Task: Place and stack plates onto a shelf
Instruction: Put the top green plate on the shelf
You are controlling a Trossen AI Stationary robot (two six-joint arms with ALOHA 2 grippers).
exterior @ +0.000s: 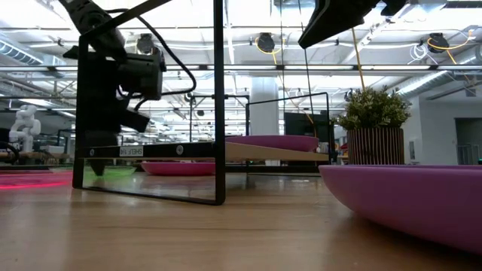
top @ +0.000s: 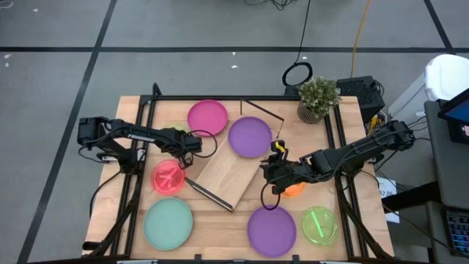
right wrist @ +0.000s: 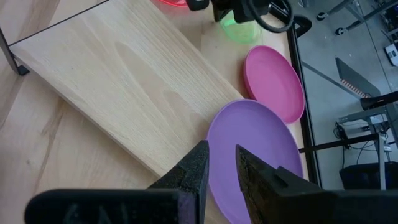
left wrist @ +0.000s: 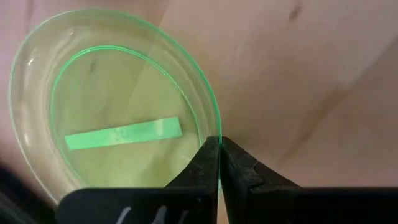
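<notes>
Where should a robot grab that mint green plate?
Probably by its rim: the mint green plate lies flat and shallow on the table, so only the edge offers a pinch. Come from above, at the side away from the red plate.

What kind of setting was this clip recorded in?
Likely a robotics lab or workshop hall: a wooden table on a taped grey floor, ceiling trusses with strip lights behind, and a white humanoid robot in the background.

The word "SHELF" can be read on a label on the shelf's frame.
</notes>
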